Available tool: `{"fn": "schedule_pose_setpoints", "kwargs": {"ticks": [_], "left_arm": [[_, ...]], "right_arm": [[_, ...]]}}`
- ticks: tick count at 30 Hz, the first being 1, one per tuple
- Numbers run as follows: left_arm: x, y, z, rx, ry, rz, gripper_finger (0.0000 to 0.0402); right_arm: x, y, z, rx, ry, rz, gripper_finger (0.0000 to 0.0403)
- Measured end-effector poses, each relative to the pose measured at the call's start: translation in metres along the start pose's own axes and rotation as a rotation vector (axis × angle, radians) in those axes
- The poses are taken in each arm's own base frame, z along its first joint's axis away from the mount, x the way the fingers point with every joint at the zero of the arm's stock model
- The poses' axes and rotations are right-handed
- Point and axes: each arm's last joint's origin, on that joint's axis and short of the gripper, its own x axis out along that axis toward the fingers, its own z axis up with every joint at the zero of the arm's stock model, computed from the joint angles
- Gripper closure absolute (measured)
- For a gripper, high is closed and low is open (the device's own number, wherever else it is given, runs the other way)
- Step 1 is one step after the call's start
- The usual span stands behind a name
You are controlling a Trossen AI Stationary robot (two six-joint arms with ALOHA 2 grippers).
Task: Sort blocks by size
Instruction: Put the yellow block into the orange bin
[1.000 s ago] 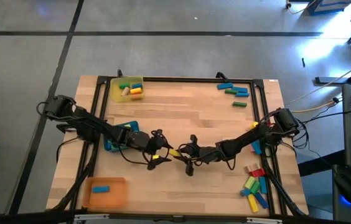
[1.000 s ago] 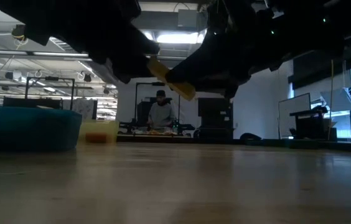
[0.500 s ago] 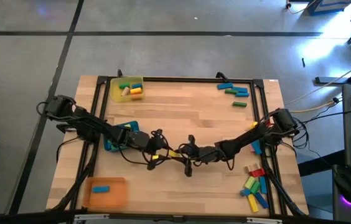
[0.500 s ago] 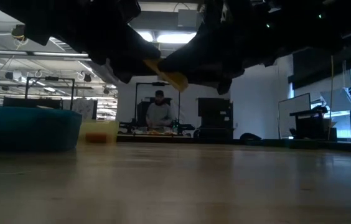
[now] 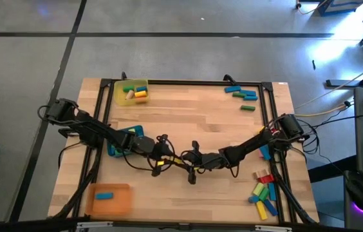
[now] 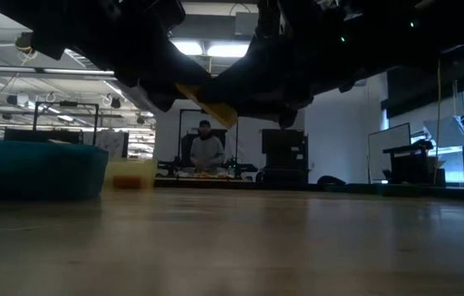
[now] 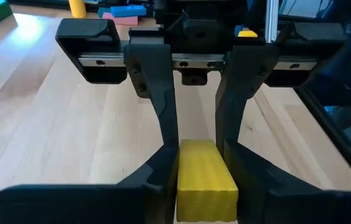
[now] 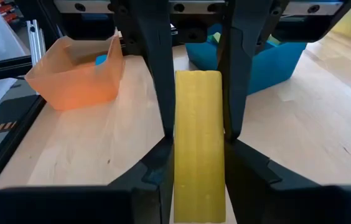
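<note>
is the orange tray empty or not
Not empty: the high view shows one blue block lying inside the orange tray.

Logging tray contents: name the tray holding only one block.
The orange tray, at the table's near-left corner. It holds a single blue block; the yellow tray holds several.

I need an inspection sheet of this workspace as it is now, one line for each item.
Surface: wooden table, black frame.
Job's things: long yellow block held above the table between both grippers; loose blocks at the right edge; more at the far right; some in yellow tray, orange tray, blue tray.
Clutter: nothing seen.
Grippers: left gripper and right gripper both on the yellow block.
Cables: along both arms.
Surroundings: a person seated at a far desk.
</note>
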Motion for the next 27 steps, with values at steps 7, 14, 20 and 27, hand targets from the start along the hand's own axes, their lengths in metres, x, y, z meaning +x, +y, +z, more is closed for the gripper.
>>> {"fn": "schedule_pose_setpoints", "kwargs": {"ticks": [7,14,20,27], "left_arm": [[-0.0004,-0.0002,-0.0031,-0.012,0.033,-0.016,0.0224],[-0.0003,0.0012,-0.0037,-0.008,0.041,-0.013,0.0197],[-0.0002,0.0028,-0.0032,0.0,0.038,-0.007,0.0261],[-0.0003,0.003,-0.0039,0.045,0.045,-0.004,0.0316]], "right_arm": [[-0.0001,-0.0003,-0.0007,-0.006,0.007,-0.009,0.029],[-0.0002,-0.0004,-0.0009,-0.006,0.008,-0.01,0.029],[-0.0004,-0.0002,-0.0001,-0.004,0.003,-0.008,0.029],[-0.0005,-0.0005,0.0002,0.0,-0.002,-0.018,0.0272]]}}
